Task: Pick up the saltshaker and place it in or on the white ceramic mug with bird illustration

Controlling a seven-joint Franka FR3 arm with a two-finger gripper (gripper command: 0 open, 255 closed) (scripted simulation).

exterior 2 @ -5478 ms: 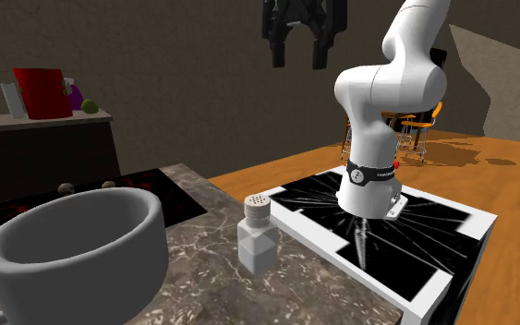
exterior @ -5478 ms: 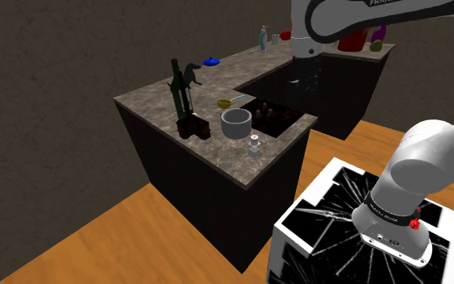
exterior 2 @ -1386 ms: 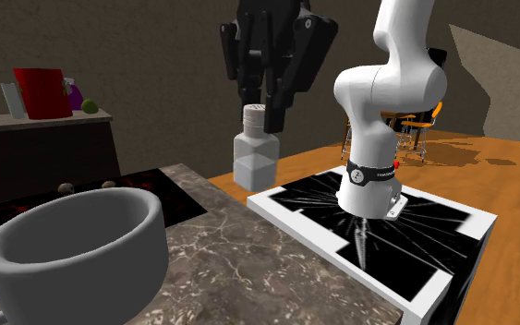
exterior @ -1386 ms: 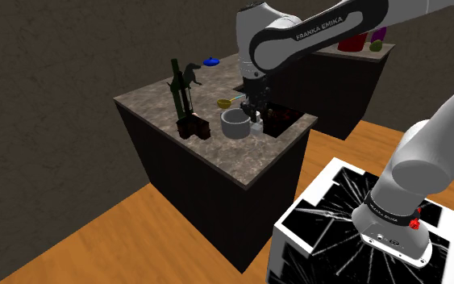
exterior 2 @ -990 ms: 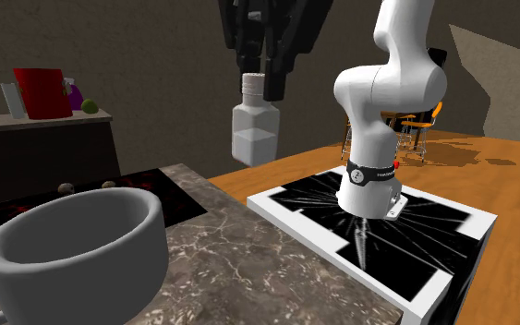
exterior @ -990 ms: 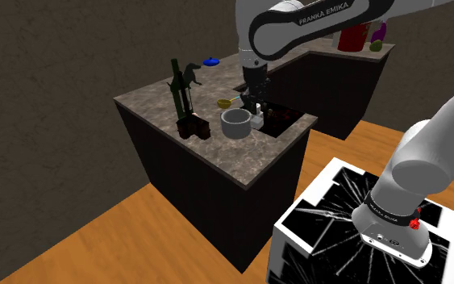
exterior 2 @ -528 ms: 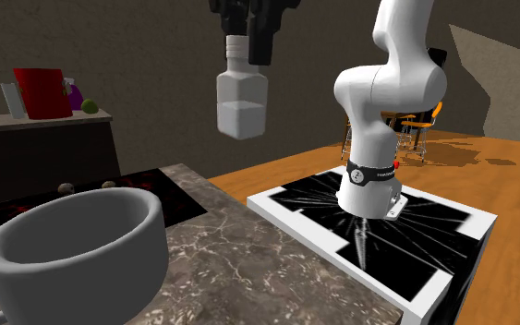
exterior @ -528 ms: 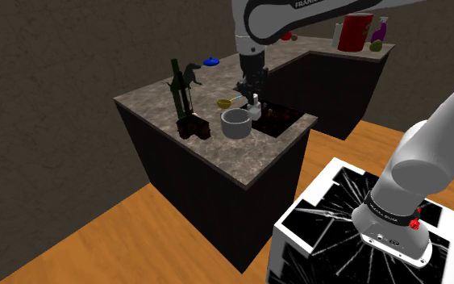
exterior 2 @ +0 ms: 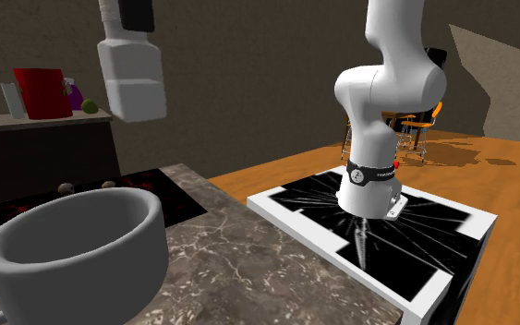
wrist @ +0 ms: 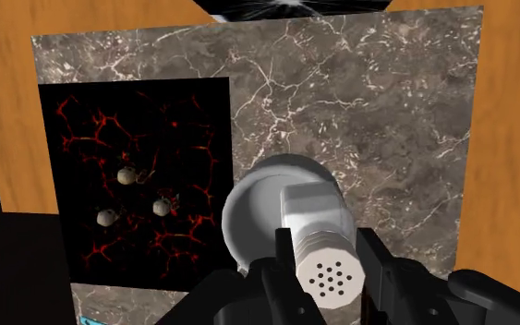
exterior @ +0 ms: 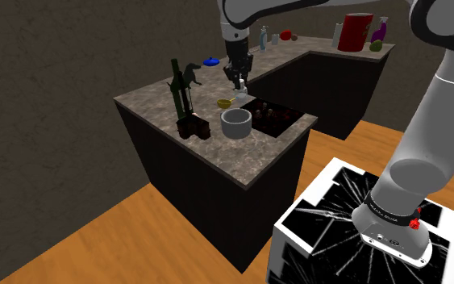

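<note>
Looking along the pincer (wrist: 327, 277) in the wrist view, you see its two black fingers pinching the white saltshaker (wrist: 320, 242) just below the perforated cap. The saltshaker hangs cap-up in the air, clear of the marbled bench (wrist: 387, 111), and its body overlaps the rim of the grey mug (wrist: 247, 222) beneath. In the shoulder view the mug stands beside a black panel veined in red (exterior: 277, 117).
</note>
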